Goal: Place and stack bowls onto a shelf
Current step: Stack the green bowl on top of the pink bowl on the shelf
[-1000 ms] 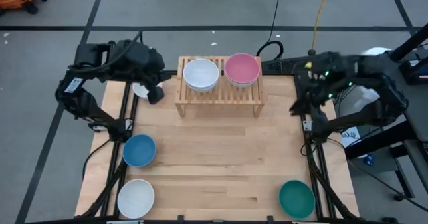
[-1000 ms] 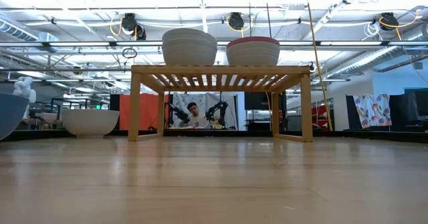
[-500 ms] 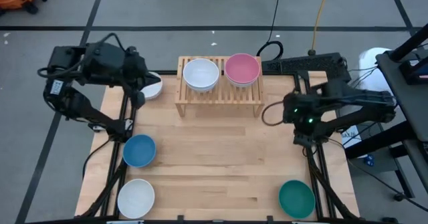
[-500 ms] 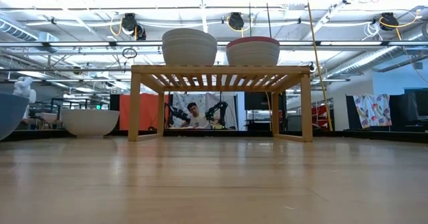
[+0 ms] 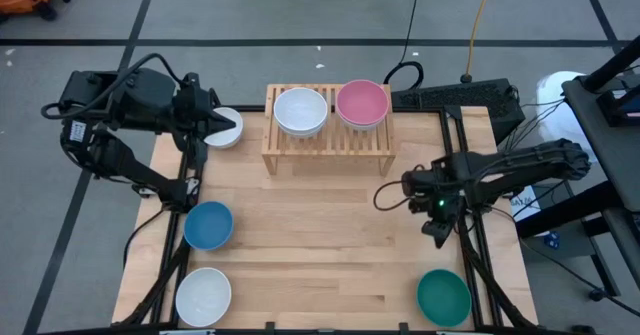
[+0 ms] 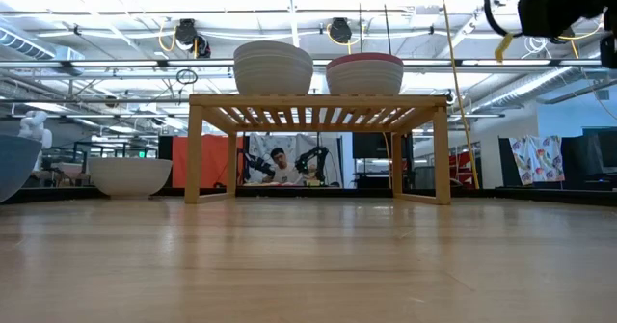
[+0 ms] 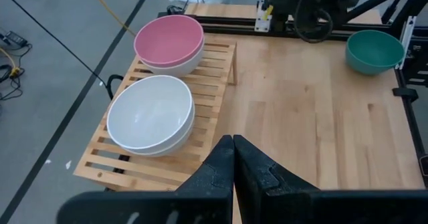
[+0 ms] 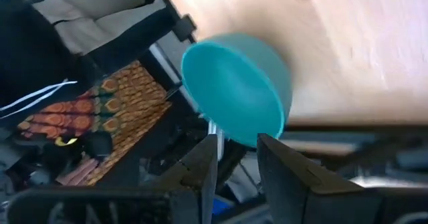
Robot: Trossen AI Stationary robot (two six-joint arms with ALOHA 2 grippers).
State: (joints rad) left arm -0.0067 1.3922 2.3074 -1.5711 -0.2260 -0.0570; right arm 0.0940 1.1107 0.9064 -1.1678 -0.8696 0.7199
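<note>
You are steering the right pincer point(image 8: 234, 158), fingers parted and empty, toward the dark green round bowl point(image 5: 443, 297), well right of the light-wood slatted shelf point(image 5: 327, 140); next, straddle its rim. The left pincer point(image 7: 232, 146) is waiting clenched, empty.

We find a robotics lab or industrial workshop: exposed ceiling pipes point(image 6: 308, 65) and strip lights across the top of the low view, another robot station with a seated person point(image 6: 280, 166) at centre, taped grey floor point(image 5: 90, 15).
</note>
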